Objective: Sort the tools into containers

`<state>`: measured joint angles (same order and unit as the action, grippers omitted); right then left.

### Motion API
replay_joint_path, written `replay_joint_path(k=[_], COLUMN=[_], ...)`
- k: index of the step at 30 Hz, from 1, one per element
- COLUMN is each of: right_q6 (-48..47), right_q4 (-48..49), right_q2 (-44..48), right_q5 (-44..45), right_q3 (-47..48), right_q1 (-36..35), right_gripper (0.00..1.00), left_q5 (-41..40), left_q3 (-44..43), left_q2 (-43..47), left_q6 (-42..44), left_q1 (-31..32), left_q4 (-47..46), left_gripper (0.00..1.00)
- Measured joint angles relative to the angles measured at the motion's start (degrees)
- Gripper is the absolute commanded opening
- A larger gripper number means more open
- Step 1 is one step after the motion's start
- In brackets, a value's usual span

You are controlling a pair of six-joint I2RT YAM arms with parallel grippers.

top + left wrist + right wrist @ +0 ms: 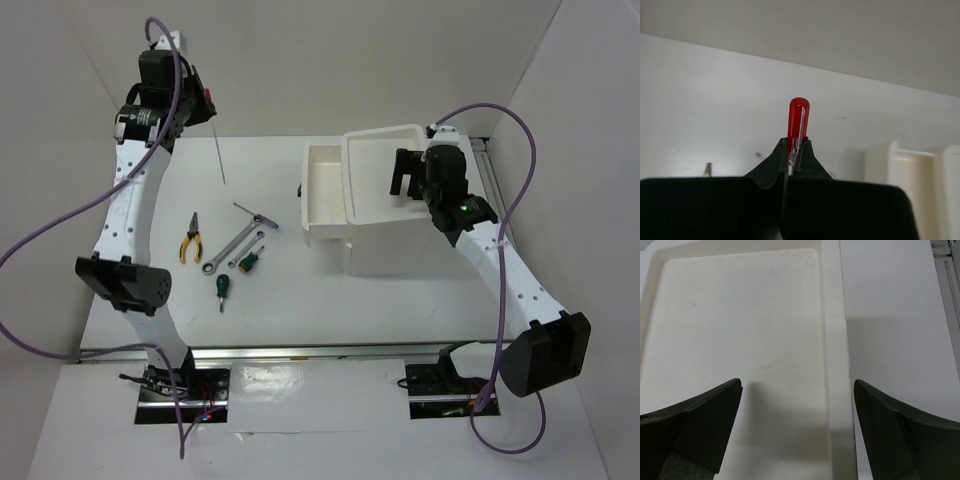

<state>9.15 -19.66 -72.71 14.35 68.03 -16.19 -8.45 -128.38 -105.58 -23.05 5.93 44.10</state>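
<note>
Barely started: left gripper (793,145) clamped on the red screwdriver (798,117) up at 11 o'clock, right gripper (798,390) spread wide over the top tray (384,130). The pliers (191,241), wrenches (233,249) and green screwdrivers (248,262) sit unsorted at its 9 o'clock.

A flat white table (330,300) is closed in by plain white wall panels (350,60) behind it and on both sides. A shiny metal rail (300,352) runs along its near edge. The light is even and the shadows are soft.
</note>
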Motion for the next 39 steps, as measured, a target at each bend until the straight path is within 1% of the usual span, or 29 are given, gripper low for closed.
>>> replay_joint_path(k=[2,5,7,12,15,20,24,30,36,37,38,39], right_q6=[0.00,0.15,0.22,0.22,0.24,0.26,0.33,0.42,0.42,0.42,0.42,0.42], right_q4=[-0.02,-0.02,-0.02,0.00,0.00,-0.02,0.00,0.02,0.02,0.04,0.04,0.07], right_q2=[0.00,0.00,0.00,0.00,0.00,0.00,0.00,0.00,0.00,0.00,0.00,0.00], right_q5=[0.00,0.02,0.02,0.15,0.22,0.44,0.90,1.31,1.36,1.36,1.36,1.36], right_q3=[0.00,0.00,-0.02,-0.04,-0.07,-0.07,-0.15,-0.17,-0.17,-0.17,-0.17,-0.17], right_q1=[0.07,0.22,0.26,0.28,0.31,0.31,0.31,0.31,0.31,0.31,0.31,0.31], right_gripper=[1.00,1.00,1.00,1.00,1.00,1.00,1.00,1.00,1.00,1.00,1.00,1.00], left_q5=[2.99,10.43,14.71,23.41,26.40,29.24,29.57,29.99,30.45,30.69,30.84,30.86], left_q3=[0.68,6.47,10.08,17.57,18.51,15.28,14.64,21.27,22.49,21.94,21.44,21.22], left_q2=[3.58,8.81,10.47,10.23,8.02,2.38,-0.48,-1.09,-4.11,-4.94,-5.66,-6.14], left_q6=[-1.27,-4.59,-7.52,-13.81,-17.94,-22.60,-24.33,-25.51,-25.35,-25.22,-25.11,-24.83], left_q1=[1.57,4.39,6.34,11.23,13.51,16.39,17.62,17.20,15.61,15.43,15.32,15.30], left_q4=[-0.94,-4.72,-7.89,-18.95,-24.92,-32.00,-35.08,-39.36,-39.45,-39.17,-38.77,-38.36], left_gripper=[0.00,0.00,0.00,0.00,0.00,0.00,0.00,0.00,0.01,0.14,0.49,0.55])
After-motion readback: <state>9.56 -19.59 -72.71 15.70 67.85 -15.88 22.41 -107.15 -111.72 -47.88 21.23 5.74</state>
